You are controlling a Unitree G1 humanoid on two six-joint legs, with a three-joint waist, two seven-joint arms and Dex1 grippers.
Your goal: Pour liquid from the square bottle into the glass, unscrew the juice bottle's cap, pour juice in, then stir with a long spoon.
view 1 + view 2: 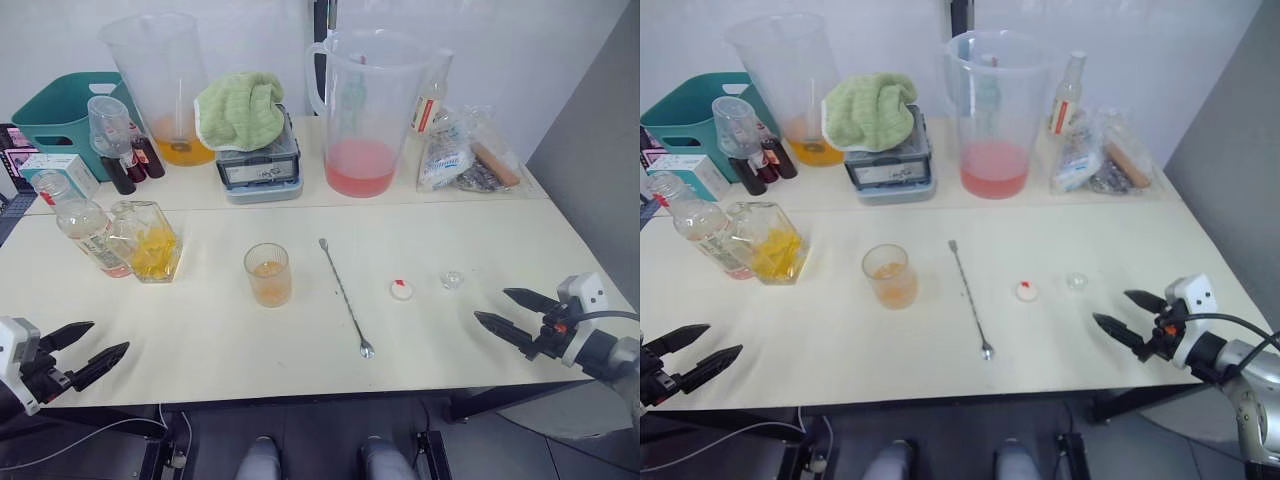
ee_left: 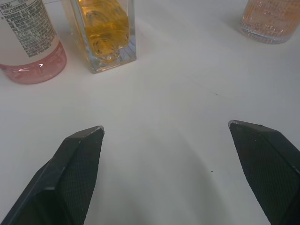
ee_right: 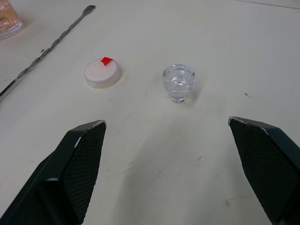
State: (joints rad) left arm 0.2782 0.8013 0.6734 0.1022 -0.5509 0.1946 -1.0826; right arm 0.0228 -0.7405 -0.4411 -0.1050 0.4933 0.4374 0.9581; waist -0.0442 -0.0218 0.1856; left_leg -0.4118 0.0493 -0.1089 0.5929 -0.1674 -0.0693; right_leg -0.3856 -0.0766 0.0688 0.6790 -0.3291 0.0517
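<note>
Clutter along the far tabletop (image 1: 480, 225)
Two pitchers (image 1: 365, 110), green cloth (image 1: 240, 108) on scale (image 1: 258, 165), teal basket (image 1: 62, 112); glass stopper (image 1: 453, 280) nearer.

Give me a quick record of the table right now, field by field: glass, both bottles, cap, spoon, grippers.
glass: upright, orange liquid in it
square bottle: upright, unstoppered, next to the juice bottle
juice bottle: upright, cap off
cap: lying on the table beside a small glass stopper
long spoon: flat on the table
left gripper: open, empty
right gripper: open, empty
</note>
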